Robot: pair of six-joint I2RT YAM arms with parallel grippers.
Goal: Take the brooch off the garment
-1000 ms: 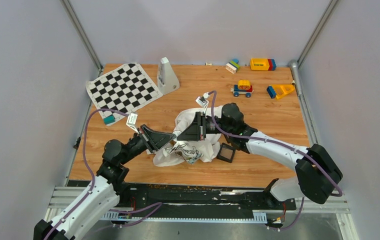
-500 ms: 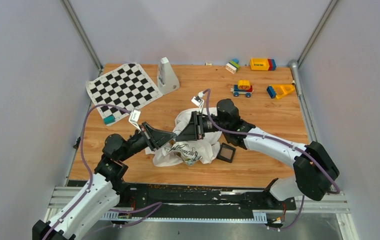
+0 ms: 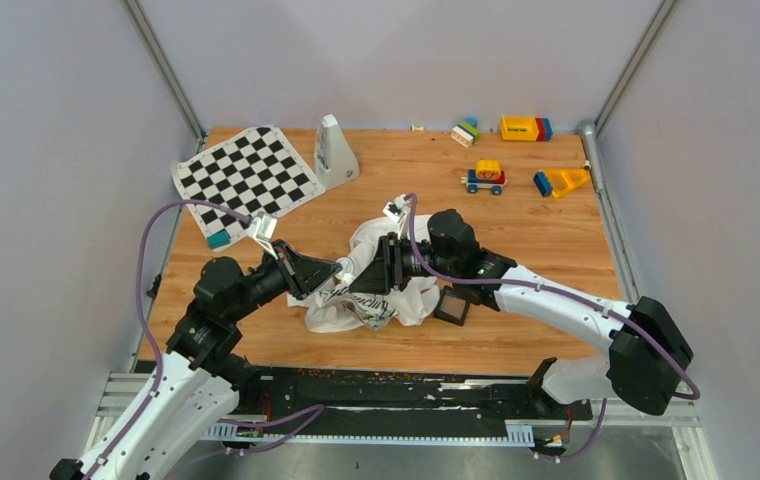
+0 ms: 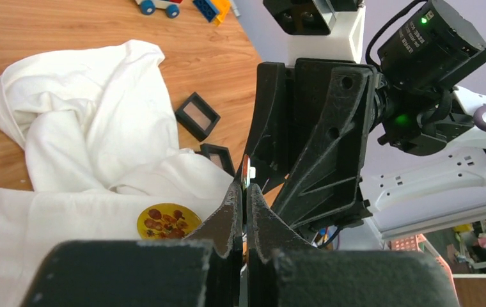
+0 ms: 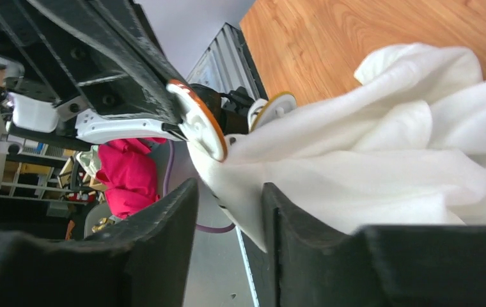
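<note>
Right wrist view: the left gripper, jaws pressed together, pinches a thin round disc with an orange rim just above the crumpled white cloth T-shirt. A fold of the shirt rises to the disc as if fastened to it. The small round golden-brown metallic brooch lies face up on the garment, just beside that gripper and touched by neither one (whether its pin passes through the cloth cannot be made out).

Judged from this, the removal is not finished. The brooch is on the garment and has yet to be freed and carried clear of it. Whether the pinched disc is a second ornament cannot be told.

The right gripper stands about half open, its fingers either side of a hanging fold of the garment, clamping nothing. Both arms reach in from the garment's near side and meet tip to tip over its left half. The left arm is bent at the elbow and comes from the left. The right arm is stretched low from the right, its wrist turned toward the other gripper. A small black square frame lies just beside the garment.
</note>
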